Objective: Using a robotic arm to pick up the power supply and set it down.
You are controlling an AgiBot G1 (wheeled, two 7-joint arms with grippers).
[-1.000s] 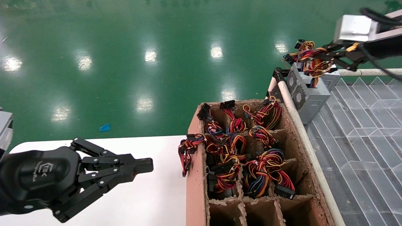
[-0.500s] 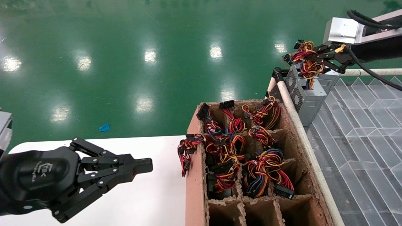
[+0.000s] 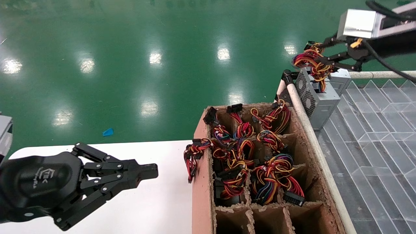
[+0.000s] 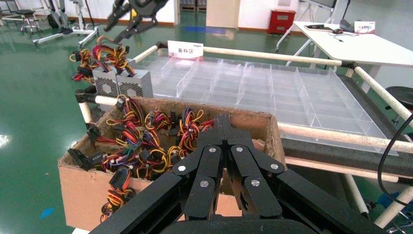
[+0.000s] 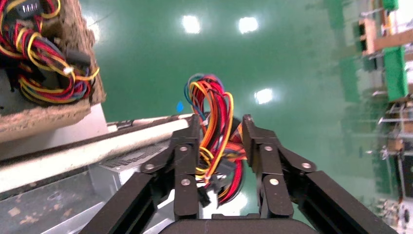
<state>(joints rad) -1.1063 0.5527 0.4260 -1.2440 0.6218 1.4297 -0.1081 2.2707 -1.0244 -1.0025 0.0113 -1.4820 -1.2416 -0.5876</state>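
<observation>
The power supply (image 3: 321, 100) is a grey box with a perforated side, standing on the corner of the clear tray (image 3: 373, 136). Its red, yellow and orange wire bundle (image 3: 312, 61) sticks up from the top. My right gripper (image 3: 321, 52), the robotic arm with the yellow plug, hovers over the box. Its fingers (image 5: 192, 134) are spread, and the wires (image 5: 214, 112) hang loosely between them. The box's grey top (image 5: 122, 163) shows below the fingers. My left gripper (image 3: 152, 170) is parked over the white table, shut and empty.
A brown cardboard crate (image 3: 201, 156) with dividers holds several more wired units. A white pipe rail (image 3: 305, 120) borders the tray. A second grey box (image 3: 341, 81) stands just behind the power supply. The white table (image 3: 156, 201) lies left of the crate.
My right gripper's fingers have spread apart from the wire bundle and the wrist has lifted slightly. The power supply now rests on the tray corner. The left arm has not moved.
</observation>
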